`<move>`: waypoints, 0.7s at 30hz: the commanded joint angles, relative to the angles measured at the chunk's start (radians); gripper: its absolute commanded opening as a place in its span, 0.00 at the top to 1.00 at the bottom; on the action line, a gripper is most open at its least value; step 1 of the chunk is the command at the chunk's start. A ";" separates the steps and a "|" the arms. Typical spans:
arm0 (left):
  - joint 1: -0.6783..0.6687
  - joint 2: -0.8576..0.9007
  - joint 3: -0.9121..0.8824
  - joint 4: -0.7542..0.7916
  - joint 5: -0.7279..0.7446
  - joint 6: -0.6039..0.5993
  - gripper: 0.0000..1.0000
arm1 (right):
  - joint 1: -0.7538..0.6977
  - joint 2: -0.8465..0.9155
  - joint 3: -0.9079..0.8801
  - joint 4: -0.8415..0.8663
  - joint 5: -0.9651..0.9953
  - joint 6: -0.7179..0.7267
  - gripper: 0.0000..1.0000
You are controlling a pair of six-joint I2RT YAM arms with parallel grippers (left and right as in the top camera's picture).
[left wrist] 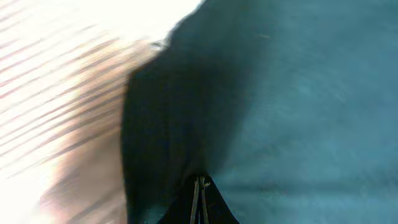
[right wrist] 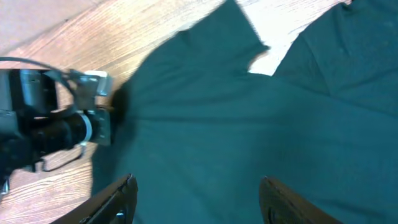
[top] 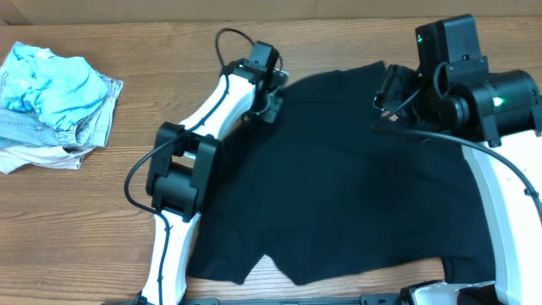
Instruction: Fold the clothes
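Down low, left hand (left wrist: pixel 200 190) closed on T-shirt (top: pixel 339 186).

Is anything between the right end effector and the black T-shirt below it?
Nothing visible. The open right end effector hangs directly over bare fabric of the black T-shirt; the pile of clothes lies far aside.

Soft even light; left wrist view blurred, overexposed.
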 commanded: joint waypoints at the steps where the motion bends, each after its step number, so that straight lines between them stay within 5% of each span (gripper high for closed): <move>1: 0.183 0.109 -0.036 -0.061 -0.294 -0.133 0.96 | -0.004 0.016 -0.010 -0.008 0.002 0.008 0.32; 9: 0.488 0.037 0.057 -0.190 -0.264 -0.133 0.96 | -0.004 0.059 -0.011 -0.019 0.010 0.008 0.27; 12: 0.561 0.012 0.121 -0.230 -0.098 -0.105 0.96 | -0.009 0.090 -0.011 -0.014 0.013 0.008 0.27; 16: 0.592 -0.019 0.175 -0.275 0.110 -0.034 0.96 | -0.031 0.163 -0.011 -0.010 0.012 0.009 0.28; 21: 0.561 -0.081 0.223 -0.336 0.145 0.052 0.96 | -0.068 0.292 -0.011 -0.040 -0.019 -0.008 0.37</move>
